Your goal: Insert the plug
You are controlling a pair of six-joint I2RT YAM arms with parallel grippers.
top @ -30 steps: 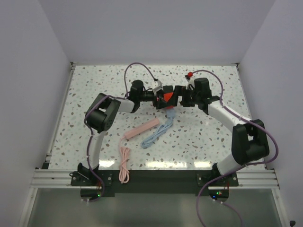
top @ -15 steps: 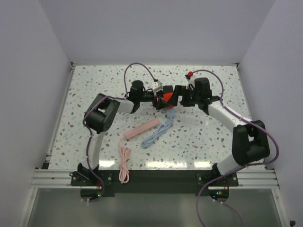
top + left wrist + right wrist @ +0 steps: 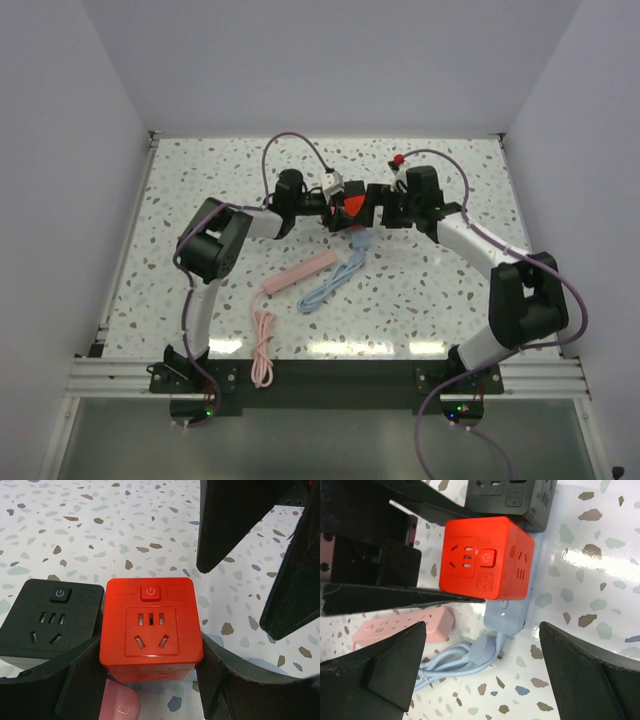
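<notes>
A red cube socket [image 3: 150, 625] sits between my left gripper's [image 3: 150, 655] jaws, which press on its two sides. In the right wrist view the red cube [image 3: 485, 557] rests on the end of a light blue power strip [image 3: 505, 617]; any plug under the cube is hidden. In the top view the cube [image 3: 348, 207] is at the table's middle back, between my left gripper [image 3: 338, 208] and right gripper [image 3: 378, 208]. My right gripper [image 3: 482, 625] is wide open and empty, just beside the cube, above the blue strip.
A black cube socket [image 3: 45, 620] stands right against the red one. A pink power strip [image 3: 300, 272] with its pink cable [image 3: 262, 350] lies near the front left. The blue strip's coiled cable [image 3: 330, 285] lies beside it.
My right wrist has edged slightly left, toward the red cube. The left gripper and the red cube have stayed in place.
</notes>
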